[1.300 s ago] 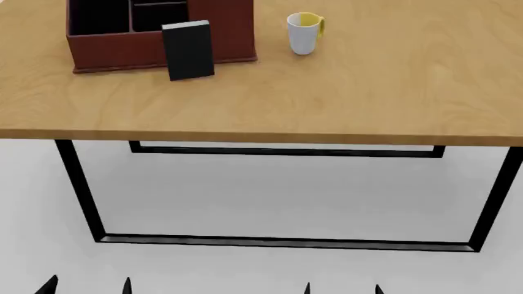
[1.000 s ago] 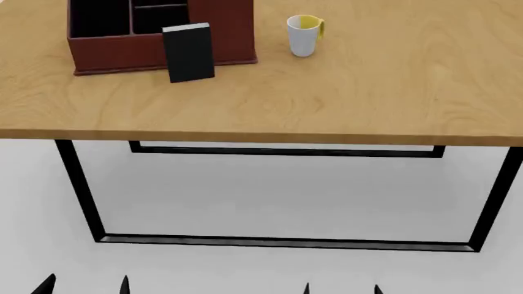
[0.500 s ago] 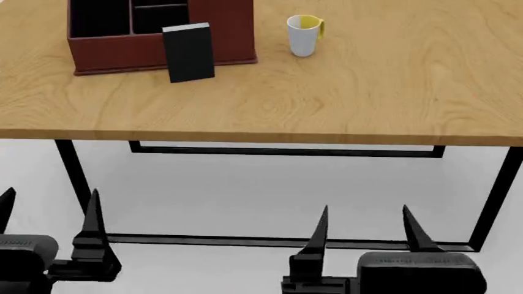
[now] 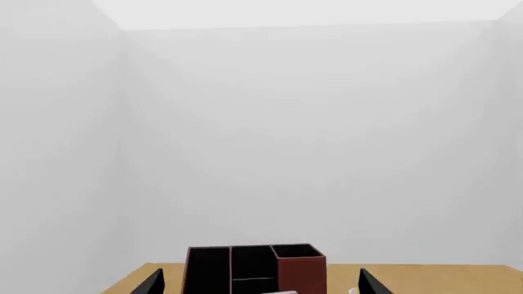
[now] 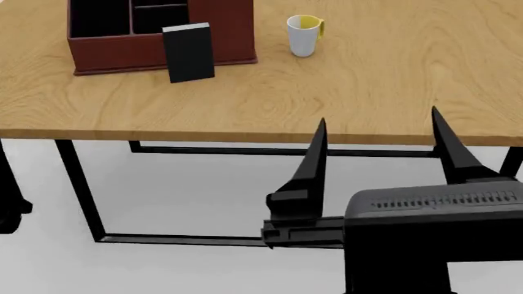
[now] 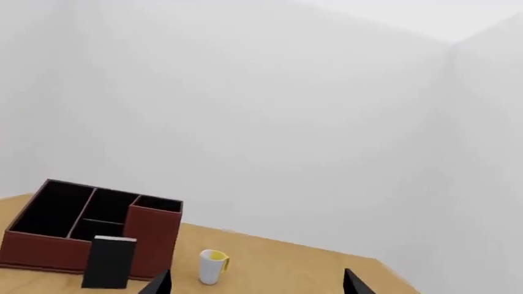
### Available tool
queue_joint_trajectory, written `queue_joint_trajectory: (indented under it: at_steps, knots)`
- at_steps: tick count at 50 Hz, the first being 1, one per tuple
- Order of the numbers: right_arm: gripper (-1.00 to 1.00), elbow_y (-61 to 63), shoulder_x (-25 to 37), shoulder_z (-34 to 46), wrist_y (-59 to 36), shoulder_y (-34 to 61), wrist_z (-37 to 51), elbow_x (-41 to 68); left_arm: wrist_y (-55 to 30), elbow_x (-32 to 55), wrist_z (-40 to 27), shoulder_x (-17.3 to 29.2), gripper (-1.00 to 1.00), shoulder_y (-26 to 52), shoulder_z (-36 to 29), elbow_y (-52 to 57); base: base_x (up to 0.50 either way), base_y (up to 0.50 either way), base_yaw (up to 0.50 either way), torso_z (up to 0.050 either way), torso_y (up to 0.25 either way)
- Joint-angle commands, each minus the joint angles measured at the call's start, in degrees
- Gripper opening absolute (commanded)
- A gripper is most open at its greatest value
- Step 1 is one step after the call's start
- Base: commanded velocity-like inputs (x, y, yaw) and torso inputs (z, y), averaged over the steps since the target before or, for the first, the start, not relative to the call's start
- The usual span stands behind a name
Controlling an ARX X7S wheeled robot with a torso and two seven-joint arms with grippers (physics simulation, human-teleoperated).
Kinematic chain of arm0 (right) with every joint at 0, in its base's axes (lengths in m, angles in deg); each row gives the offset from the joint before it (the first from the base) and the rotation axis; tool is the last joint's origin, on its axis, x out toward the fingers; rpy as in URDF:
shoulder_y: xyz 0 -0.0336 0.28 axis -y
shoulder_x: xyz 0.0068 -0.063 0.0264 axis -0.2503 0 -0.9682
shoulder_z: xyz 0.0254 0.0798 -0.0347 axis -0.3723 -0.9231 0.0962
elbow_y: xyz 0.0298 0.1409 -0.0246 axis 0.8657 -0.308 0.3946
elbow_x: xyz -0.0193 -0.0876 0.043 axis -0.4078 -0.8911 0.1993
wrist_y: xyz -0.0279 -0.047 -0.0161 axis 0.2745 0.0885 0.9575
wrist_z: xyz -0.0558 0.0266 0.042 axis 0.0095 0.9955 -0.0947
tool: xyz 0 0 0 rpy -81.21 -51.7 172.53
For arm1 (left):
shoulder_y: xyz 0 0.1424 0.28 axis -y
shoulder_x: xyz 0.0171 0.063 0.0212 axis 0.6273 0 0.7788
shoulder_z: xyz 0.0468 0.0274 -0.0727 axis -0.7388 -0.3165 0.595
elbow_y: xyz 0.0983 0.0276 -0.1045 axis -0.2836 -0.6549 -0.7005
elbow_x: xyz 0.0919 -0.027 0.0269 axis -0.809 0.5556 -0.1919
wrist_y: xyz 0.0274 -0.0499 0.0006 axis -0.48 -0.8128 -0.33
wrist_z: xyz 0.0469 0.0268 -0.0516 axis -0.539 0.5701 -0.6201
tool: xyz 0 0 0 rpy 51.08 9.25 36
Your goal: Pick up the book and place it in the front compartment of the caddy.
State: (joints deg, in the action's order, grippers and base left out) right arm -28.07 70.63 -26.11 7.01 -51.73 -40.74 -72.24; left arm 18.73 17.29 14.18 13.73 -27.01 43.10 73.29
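**Right gripper up at table edge, book untouched at caddy front**

Right gripper point(image 5: 378, 144): jaws spread wide, nothing between them. Tips point up and forward, reaching about the near edge of the table point(image 5: 327, 92) in the head view. Well apart from the book and the caddy.

Left gripper point(image 4: 255, 283): only two finger tips show at the bottom of its wrist view, set wide apart, nothing held. In the head view only a dark piece of the left arm shows at the left edge.

Book point(image 5: 188, 51): upright, black cover facing the robot, white page edges on top. Stands on the table at the caddy's front wall, looks to be leaning on or touching it; contact can't be confirmed. It's outside the caddy, not in any compartment.

Caddy point(image 5: 122, 52): red-brown, black inside, dividers visible, far left part of the table. Also seen in the right wrist view point(image 6: 49, 248) with the book point(image 6: 109, 261) in front of it.

Mug point(image 5: 303, 34): white, yellow inside and handle, upright, right of the caddy, apart from it.
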Motion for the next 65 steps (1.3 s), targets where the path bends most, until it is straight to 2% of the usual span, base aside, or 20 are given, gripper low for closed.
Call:
queue_joint_trajectory:
  at_steps: [1,3,10,27,65]
  knots:
    - [1.00,4.58,-3.24,4.08,-5.77,2.43,-5.90,-11.93,15.73,17.84,-25.08,23.15,1.00,7.17,-15.77,4.57,0.00,0.00,0.00,0.000,0.000]
    - [1.00,4.58,-3.24,3.89,-5.41,2.15,-5.45,-11.66,17.75,17.20,-26.03,24.43,1.00,7.39,-17.91,4.54,0.00,0.00,0.00,0.000,0.000]
    - [1.00,4.58,-3.24,4.02,-5.12,1.56,-4.72,-10.81,19.05,15.90,-26.00,24.38,1.00,7.28,-20.00,3.79,0.00,0.00,0.00,0.000,0.000]
    - [1.00,4.58,-3.24,6.40,-6.69,2.87,-3.68,-10.06,21.92,15.28,-25.28,25.46,1.00,5.85,-20.17,2.92,0.19,0.15,0.00,0.000,0.000]
    - [1.00,4.58,-3.24,7.32,-8.97,5.56,-3.40,-9.50,22.99,14.47,-24.72,25.28,1.00,6.80,-22.09,1.99,0.43,0.21,0.00,0.000,0.001]
